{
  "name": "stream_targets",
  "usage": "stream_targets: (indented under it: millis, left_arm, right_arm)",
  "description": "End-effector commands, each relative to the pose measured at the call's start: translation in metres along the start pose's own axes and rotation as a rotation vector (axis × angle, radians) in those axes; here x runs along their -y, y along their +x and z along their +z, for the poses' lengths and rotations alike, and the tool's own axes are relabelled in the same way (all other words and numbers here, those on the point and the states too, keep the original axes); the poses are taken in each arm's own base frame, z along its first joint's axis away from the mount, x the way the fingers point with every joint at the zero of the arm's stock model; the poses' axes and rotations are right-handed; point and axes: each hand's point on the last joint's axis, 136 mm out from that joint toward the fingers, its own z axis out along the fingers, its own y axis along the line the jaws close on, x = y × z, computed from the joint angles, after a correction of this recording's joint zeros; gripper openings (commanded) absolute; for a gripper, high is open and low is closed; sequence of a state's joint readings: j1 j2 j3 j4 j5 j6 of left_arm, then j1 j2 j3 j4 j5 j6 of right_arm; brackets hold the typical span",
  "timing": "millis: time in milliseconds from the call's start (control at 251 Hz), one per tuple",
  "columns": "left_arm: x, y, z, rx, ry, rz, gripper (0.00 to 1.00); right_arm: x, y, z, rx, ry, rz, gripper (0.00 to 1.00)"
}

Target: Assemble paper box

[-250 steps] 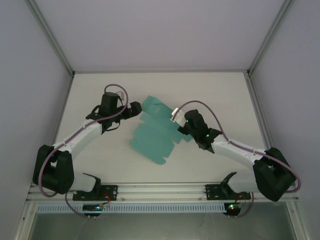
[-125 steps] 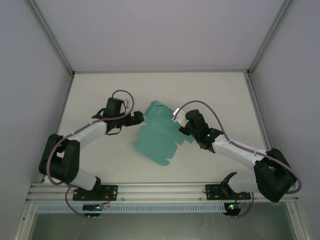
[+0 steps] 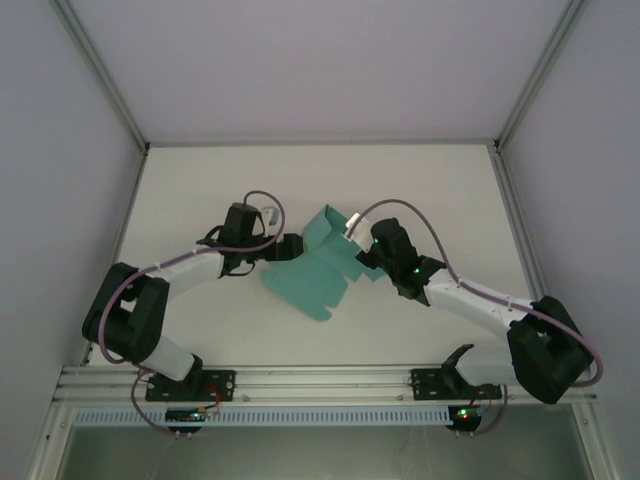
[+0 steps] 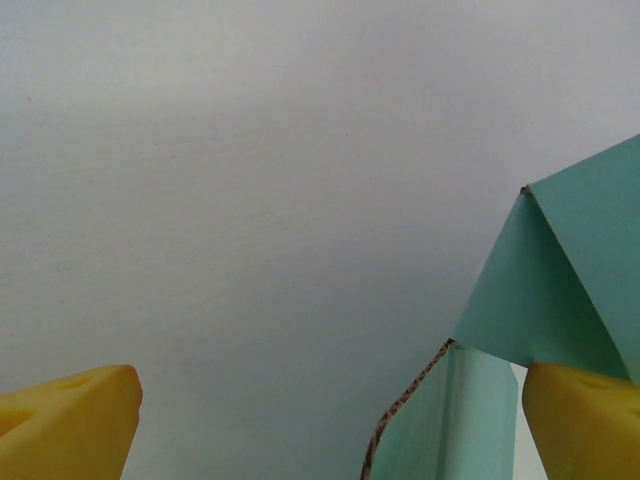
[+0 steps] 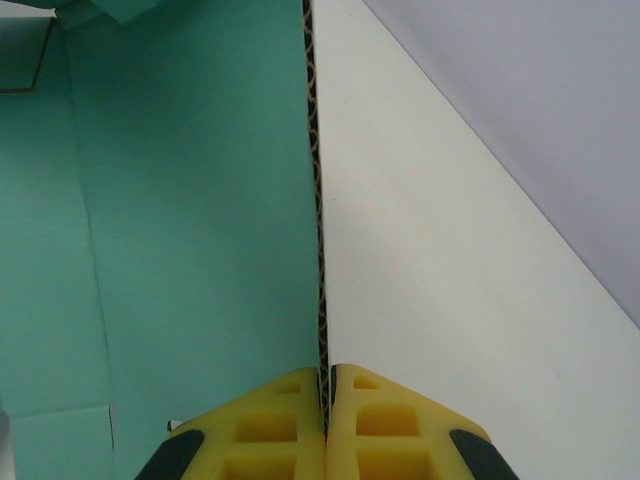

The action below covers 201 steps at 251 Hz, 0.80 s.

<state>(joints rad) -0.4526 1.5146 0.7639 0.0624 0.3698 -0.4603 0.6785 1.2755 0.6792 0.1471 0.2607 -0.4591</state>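
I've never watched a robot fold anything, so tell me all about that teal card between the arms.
The paper box is a teal die-cut blank of thin corrugated card, its brown fluted edge showing in the right wrist view. It is half folded: the near part lies flat on the white table, while far panels stand up along creases. The right gripper is shut on one panel's edge; the open left gripper sits at a folded flap, contact unclear.
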Motion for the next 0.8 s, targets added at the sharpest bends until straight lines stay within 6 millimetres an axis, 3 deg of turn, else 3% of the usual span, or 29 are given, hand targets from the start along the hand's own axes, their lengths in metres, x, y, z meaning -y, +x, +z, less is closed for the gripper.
stream_targets:
  millis: [0,168,259,403,483,607,798]
  left_arm:
    - [0.009,-0.01,0.0,0.052,0.021,0.033,0.97]
    - [-0.006,-0.016,-0.02,0.071,-0.085,0.014,1.0]
    - [-0.028,-0.016,-0.038,0.078,-0.171,-0.047,0.99]
    - [-0.069,-0.012,-0.061,0.083,-0.333,-0.134,1.0]
    - [-0.079,-0.017,-0.062,0.097,-0.34,-0.151,1.0]
    - [-0.079,-0.031,-0.051,0.113,-0.283,-0.116,1.0]
    - [-0.05,-0.046,-0.031,0.152,-0.097,0.011,0.95]
  right_arm:
    - [-0.007,-0.02,-0.001,0.063,-0.038,-0.006,0.0]
    - [0.002,-0.017,-0.001,0.015,0.015,-0.264,0.01]
    - [0.005,-0.015,0.003,-0.019,0.024,-0.423,0.01]
    - [0.015,-0.015,0.022,-0.078,0.106,-0.653,0.03]
    - [0.013,-0.011,0.037,-0.104,0.13,-0.771,0.03]
    - [0.012,-0.023,0.054,-0.049,0.214,-0.879,0.03]
    - [0.007,-0.039,0.066,0.038,0.278,-0.975,0.03]
